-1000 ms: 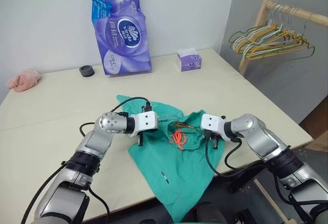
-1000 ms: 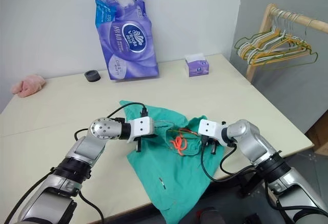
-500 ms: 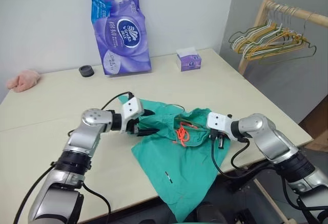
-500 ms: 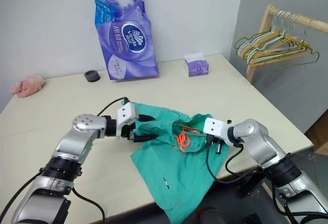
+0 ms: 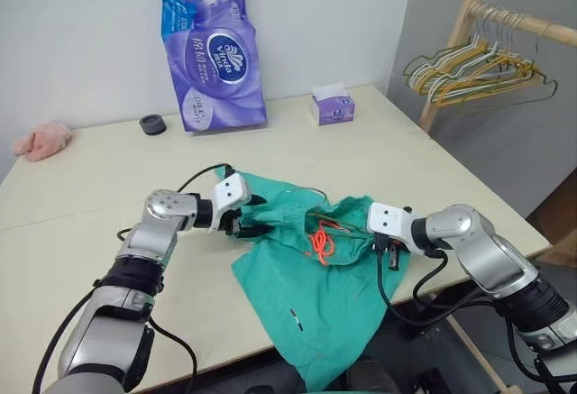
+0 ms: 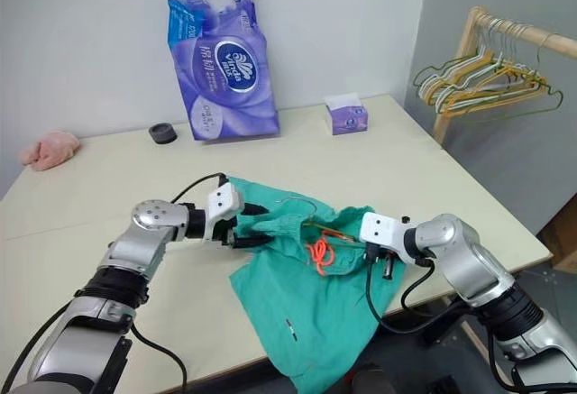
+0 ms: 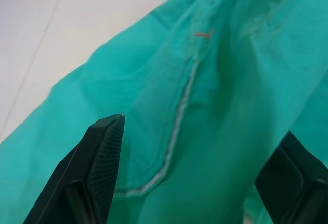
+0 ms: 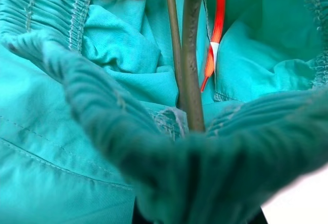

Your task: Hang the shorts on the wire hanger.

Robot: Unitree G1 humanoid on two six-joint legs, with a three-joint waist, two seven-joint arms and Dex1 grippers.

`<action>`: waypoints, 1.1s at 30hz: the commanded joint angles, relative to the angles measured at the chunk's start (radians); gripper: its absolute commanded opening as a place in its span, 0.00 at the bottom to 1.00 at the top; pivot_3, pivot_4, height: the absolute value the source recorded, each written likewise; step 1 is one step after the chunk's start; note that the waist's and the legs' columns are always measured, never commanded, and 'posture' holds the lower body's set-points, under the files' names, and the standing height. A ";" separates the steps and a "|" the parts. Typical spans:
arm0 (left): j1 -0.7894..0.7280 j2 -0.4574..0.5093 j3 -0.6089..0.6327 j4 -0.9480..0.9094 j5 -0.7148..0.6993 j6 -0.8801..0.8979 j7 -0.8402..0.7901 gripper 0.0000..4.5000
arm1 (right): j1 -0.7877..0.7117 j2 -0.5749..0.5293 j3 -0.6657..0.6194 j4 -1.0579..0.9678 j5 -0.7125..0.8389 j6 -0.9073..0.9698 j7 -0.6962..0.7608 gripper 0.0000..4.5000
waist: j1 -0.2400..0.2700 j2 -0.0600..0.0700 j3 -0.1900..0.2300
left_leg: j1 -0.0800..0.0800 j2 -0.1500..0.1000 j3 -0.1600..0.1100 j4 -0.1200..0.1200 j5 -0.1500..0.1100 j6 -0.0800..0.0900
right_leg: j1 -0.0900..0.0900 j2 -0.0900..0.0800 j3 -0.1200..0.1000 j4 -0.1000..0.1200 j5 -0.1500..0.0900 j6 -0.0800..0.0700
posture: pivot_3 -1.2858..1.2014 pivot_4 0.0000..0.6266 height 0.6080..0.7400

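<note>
Here the left hand (image 5: pixel 255 225) gapes over the shorts (image 5: pixel 315 295) — right hand (image 5: pixel 383 250) clenched on their waistband.

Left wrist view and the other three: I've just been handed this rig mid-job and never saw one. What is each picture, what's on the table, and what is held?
The two wide pictures come from a camera on a humanoid robot's head, looking down over its two arms. The two close pictures come from cameras on the wrists, looking along each gripper's black fingers.

On the table lie the teal shorts, partly hanging over the near edge, with the orange drawstring. Further back are a purple tissue pack, a small tissue box, a black ring and a pink cloth. A rack of hangers stands beside the table.

The left gripper is open at the shorts' edge. The right gripper is shut on the waistband; its wrist view shows the wire hanger running through the bunched fabric.
</note>
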 commanded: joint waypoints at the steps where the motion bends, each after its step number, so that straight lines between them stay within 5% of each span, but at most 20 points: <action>1: -0.046 -0.017 0.005 0.060 0.027 -0.069 0.034 0.73 | -0.008 -0.010 -0.040 -0.046 0.019 0.007 0.004 0.00 | 0.000 0.000 0.000 | 0.000 0.000 0.000 0.000 0.000 0.000 | 0.000 0.000 0.000 0.000 0.000 0.000 | 0.42 0.00 1.00; 9: -0.081 -0.033 0.008 0.154 0.069 -0.181 0.075 0.24 | 0.004 -0.020 -0.047 -0.067 0.022 0.019 0.011 0.00 | 0.000 0.000 0.000 | 0.000 0.000 0.000 0.000 0.000 0.000 | 0.000 0.000 0.000 0.000 0.000 0.000 | 0.42 0.00 1.00; 15: -0.093 -0.030 0.010 0.208 0.098 -0.250 0.099 0.01 | 0.024 -0.034 -0.055 -0.084 0.024 0.022 0.021 0.00 | 0.000 0.000 0.000 | 0.000 0.000 0.000 0.000 0.000 0.000 | 0.000 0.000 0.000 0.000 0.000 0.000 | 0.42 0.00 1.00; 28: -0.151 -0.020 0.025 0.345 0.156 -0.304 0.236 0.00 | 0.128 -0.168 -0.112 -0.142 0.048 -0.003 0.063 0.00 | 0.001 0.000 0.000 | 0.000 -0.001 0.000 0.001 0.000 0.000 | 0.001 -0.001 0.000 0.000 0.000 0.000 | 0.42 0.00 1.00; 33: -0.148 -0.064 0.079 0.323 0.046 -0.181 0.177 0.00 | 0.160 -0.165 -0.145 -0.140 0.071 0.011 0.033 0.00 | 0.001 0.000 0.000 | 0.000 -0.001 0.000 0.000 0.000 0.000 | 0.001 -0.001 0.000 0.000 0.000 0.000 | 0.41 0.00 1.00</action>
